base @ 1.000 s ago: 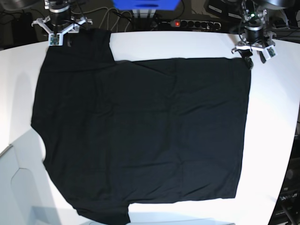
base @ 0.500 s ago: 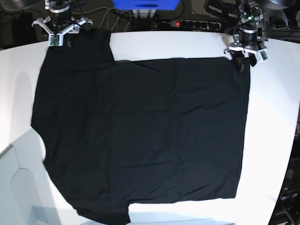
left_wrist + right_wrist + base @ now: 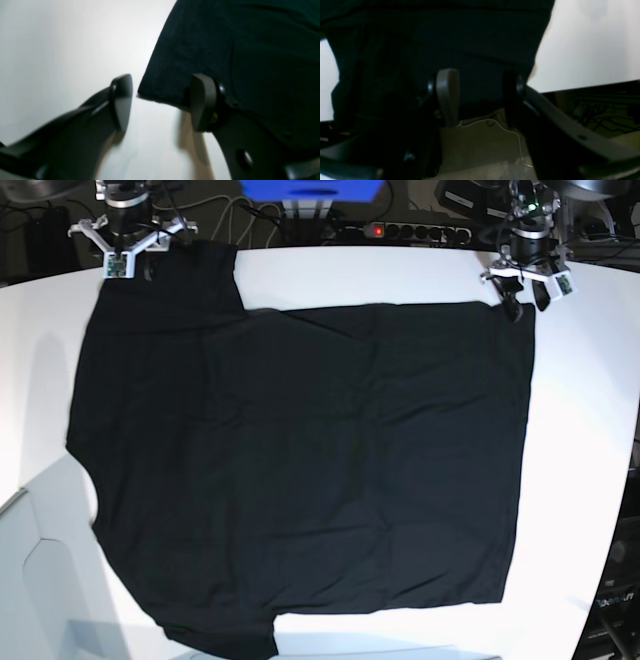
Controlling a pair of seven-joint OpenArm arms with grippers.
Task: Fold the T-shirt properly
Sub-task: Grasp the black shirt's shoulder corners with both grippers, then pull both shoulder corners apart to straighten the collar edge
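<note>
The black T-shirt [image 3: 300,460] lies spread flat on the white table [image 3: 585,440]; no print, collar or tag shows. My left gripper [image 3: 518,300] is at the shirt's far right corner. In the left wrist view it [image 3: 162,105] is open, with the shirt corner [image 3: 160,87] between the fingers and one fingertip [image 3: 202,105] against the cloth. My right gripper [image 3: 140,265] is at the far left sleeve by the table's back edge. In the right wrist view it [image 3: 480,97] is open, with the black cloth [image 3: 460,45] just ahead of the fingers.
A power strip with a red light [image 3: 400,230] and a blue box [image 3: 312,190] stand behind the table. A light grey panel [image 3: 35,570] sits at the near left. The right wrist view shows floor and a white cable [image 3: 495,123] below the table's back edge.
My left gripper has moved left and toward the back, from beside the shirt's far right corner to straddling it. The right arm and the shirt have not moved.
</note>
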